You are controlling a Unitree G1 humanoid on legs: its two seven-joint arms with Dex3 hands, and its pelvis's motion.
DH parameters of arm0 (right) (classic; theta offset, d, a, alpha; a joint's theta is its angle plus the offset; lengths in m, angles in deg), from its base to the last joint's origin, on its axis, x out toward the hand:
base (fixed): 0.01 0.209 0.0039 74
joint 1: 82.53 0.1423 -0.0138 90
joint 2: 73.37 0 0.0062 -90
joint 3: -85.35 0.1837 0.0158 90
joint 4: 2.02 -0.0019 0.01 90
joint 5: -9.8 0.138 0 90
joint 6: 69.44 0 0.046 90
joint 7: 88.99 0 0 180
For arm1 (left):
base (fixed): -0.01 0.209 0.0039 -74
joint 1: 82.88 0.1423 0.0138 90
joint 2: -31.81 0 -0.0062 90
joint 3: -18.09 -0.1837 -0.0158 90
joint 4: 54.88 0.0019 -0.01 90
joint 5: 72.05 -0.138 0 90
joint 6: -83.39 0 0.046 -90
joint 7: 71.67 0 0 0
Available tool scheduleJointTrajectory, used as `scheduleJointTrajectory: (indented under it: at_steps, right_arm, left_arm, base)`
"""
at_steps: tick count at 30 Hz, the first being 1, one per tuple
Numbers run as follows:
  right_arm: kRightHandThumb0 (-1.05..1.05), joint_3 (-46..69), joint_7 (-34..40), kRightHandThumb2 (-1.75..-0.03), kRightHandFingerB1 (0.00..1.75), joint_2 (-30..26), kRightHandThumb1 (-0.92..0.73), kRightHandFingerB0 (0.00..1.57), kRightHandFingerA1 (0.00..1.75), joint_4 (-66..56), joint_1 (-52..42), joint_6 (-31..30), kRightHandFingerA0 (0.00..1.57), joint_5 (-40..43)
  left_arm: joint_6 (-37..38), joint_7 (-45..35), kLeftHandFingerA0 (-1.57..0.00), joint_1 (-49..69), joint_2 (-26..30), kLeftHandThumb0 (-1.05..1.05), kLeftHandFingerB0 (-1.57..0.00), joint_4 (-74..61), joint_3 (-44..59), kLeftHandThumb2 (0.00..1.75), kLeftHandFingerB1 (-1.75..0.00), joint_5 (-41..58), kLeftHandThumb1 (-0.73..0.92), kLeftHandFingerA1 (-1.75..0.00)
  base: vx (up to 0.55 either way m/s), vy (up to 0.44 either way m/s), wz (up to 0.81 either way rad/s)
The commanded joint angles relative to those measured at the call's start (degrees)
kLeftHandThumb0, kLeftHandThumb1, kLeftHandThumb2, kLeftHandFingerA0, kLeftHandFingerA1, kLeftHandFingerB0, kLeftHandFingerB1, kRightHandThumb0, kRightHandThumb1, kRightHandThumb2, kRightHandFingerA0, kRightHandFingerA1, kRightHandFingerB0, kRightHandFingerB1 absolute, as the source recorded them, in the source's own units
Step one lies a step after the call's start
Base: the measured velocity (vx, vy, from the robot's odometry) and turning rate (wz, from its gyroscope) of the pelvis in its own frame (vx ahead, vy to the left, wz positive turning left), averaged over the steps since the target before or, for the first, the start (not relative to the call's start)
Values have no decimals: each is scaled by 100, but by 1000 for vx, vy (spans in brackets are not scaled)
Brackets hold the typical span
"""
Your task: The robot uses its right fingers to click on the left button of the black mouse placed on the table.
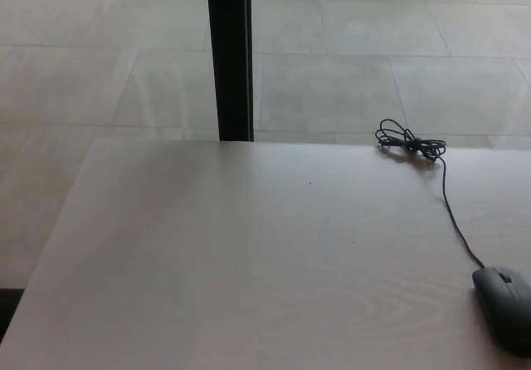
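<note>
Item: black mouse (504, 308), low at the right edge of the head view, lying flat on the table (249, 262) near its right side, partly cut off by the frame. Scroll wheel just visible as a small mark on the front of its back; the seam between left and right buttons is too dim to place with certainty.

Attached: thin black cable (452, 212) running from the nose of the mouse away across the tabletop to a loosely bundled coil (408, 144) near the far edge.

Hands: neither the right hand nor the left hand shows in view, so their opening cannot be told; nothing touches the mouse.

Surroundings: pale wood-grain table otherwise bare in view; beyond it a tiled floor (373, 63) and a dark upright post (229, 55) at the far edge.

Progress, as judged: no finger on the left button, so the click cannot be confirmed from here; the mouse lies untouched now that the hand has reached it and withdrawn
</note>
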Motion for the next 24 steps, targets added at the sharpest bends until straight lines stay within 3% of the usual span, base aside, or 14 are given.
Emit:
scheduleJointTrajectory:
  at_steps: [1,2,4,5,6,7,8,9,11,14,16,17,23,24]
  right_arm:
    - [-60,1914,522,-62,38,966,-76,43,52,-1524,-834,-388,57,1895]
    - [-61,2016,516,-62,38,927,-77,43,52,-1396,-773,-336,57,1947]
    - [-46,2364,424,-62,36,779,-76,40,61,-723,-647,-251,76,2169]
    - [-45,2554,429,-62,37,737,-78,39,66,-536,-663,-216,79,2253]
    - [-43,3125,584,-62,37,827,-78,39,56,-560,-729,-860,66,2433]
    - [-44,3336,644,-92,50,822,-60,30,90,-208,-738,-736,76,2581]
    - [-45,3541,708,-93,50,827,-62,32,106,28,-735,-887,79,2660]
    - [-48,3687,791,-62,36,818,-77,39,67,200,-745,-1080,73,2660]
    - [-51,4082,1120,-62,38,838,-74,42,85,1063,-861,-1130,88,2747]
    - [-53,4235,1175,-63,38,1017,-75,43,64,1226,-942,-1081,91,2788]
    - [-52,4287,1245,-64,41,1351,-73,51,108,1296,-927,-1245,76,2851]
    - [-44,4314,1245,-98,58,1444,-61,50,104,1351,-891,-1188,75,2903]
    - [-54,4288,1262,-100,58,2162,-66,51,103,1066,-671,-1565,72,3056]
    - [-52,4217,1262,-101,58,2217,-68,53,82,1095,-645,-1562,84,2991]
  left_arm:
    - [1065,-874,-57,15,28,-92,-46,-1285,-699,74,-38,-507,92,-48]
    - [1057,-882,-50,70,19,-86,-40,-1352,-697,116,-51,-482,75,-58]
    - [1013,-818,-51,185,48,-95,-39,-1406,-700,92,-45,-469,80,-54]
    - [968,-776,-50,169,38,-84,-38,-1356,-653,116,-53,-409,77,-61]
    - [955,-714,-55,168,78,-84,-41,-1108,-597,80,-44,-385,92,-54]
    - [946,-683,-58,187,63,-83,-45,-1025,-540,79,-43,-336,92,-51]
    - [842,-655,-57,210,59,-85,-43,-998,-494,79,-44,-278,92,-53]
    - [802,-658,-56,222,60,-83,-42,-939,-460,78,-45,-239,92,-53]
    - [528,-478,-62,257,86,-81,-48,-732,-345,77,-43,-149,92,-50]
    - [481,-442,-61,239,88,-79,-47,-590,-260,78,-43,-78,92,-50]
    - [479,-416,-56,196,191,-81,-41,-270,-265,81,-44,-131,92,-51]
    - [498,-397,-56,207,201,-85,-43,-218,-274,81,-43,-156,92,-50]
    - [403,-372,-56,207,188,-84,-39,6,-171,91,-48,-44,83,-55]
    - [413,-362,-61,212,179,-77,-42,32,-164,80,-42,-45,92,-51]
  base:
    - [0,0,0]
    - [0,0,0]
    - [0,0,0]
    - [0,0,0]
    - [0,0,0]
    - [0,0,0]
    - [0,0,0]
    - [0,0,0]
    - [0,0,0]
    - [0,0,0]
    - [0,0,0]
    - [0,0,0]
    - [0,0,0]
    - [0,0,0]
